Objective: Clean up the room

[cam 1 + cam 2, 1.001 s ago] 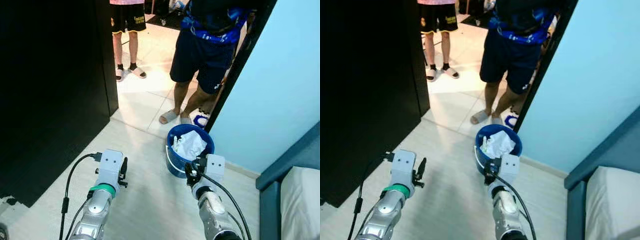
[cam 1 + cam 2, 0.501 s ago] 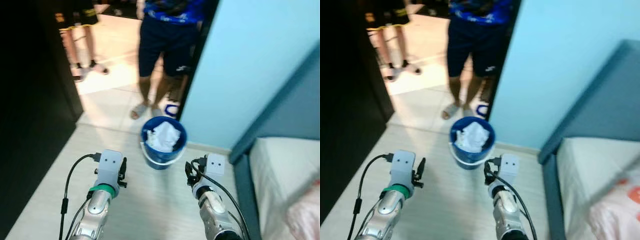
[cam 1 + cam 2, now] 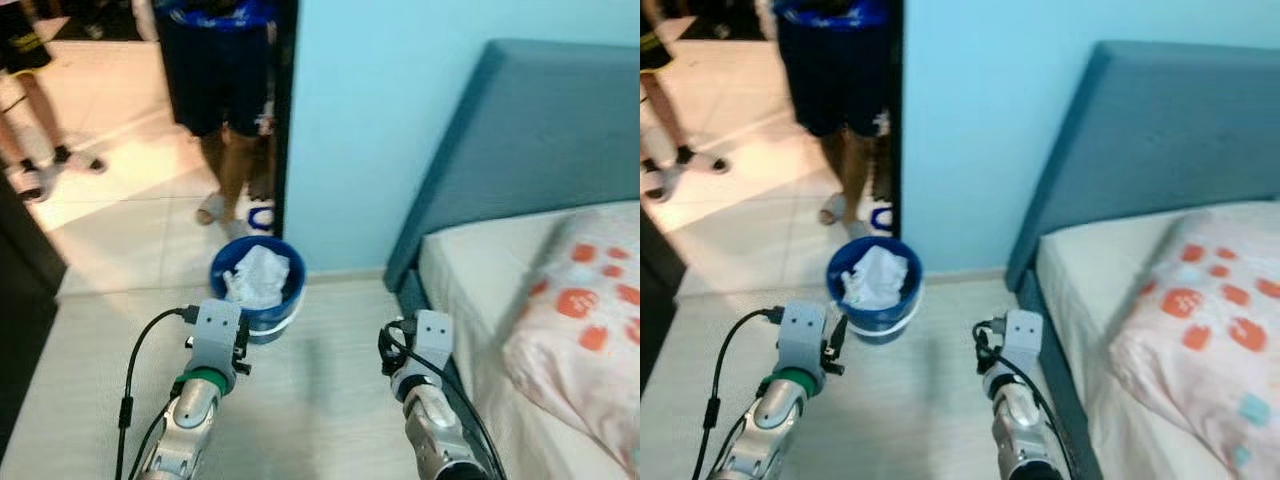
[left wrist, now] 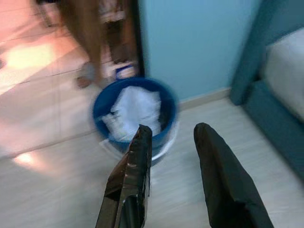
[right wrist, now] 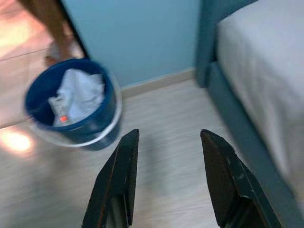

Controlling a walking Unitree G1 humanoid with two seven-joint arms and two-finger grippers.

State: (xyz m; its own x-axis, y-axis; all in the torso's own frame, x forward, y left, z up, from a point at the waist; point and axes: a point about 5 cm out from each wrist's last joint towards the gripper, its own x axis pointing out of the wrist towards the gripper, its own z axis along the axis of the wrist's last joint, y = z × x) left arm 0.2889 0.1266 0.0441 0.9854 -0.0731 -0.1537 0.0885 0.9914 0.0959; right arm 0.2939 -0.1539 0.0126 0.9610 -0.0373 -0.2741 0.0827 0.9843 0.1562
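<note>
A round blue bucket (image 3: pixel 257 292) with a white handle hanging down its side stands on the pale wood-look floor (image 3: pixel 320 400) against the light blue wall (image 3: pixel 370 120), beside a doorway. Crumpled white paper (image 3: pixel 258 272) fills it. The left gripper (image 4: pixel 173 142) hovers just before the bucket, fingers spread and empty. The right gripper (image 5: pixel 166 147) hangs over bare floor, fingers also spread and empty. To the right, a padded teal bed frame (image 3: pixel 520 130) holds a white mattress (image 3: pixel 480 270) and patterned pillow (image 3: pixel 585 310). A person's legs (image 3: pixel 215 110) stand in the doorway.
</note>
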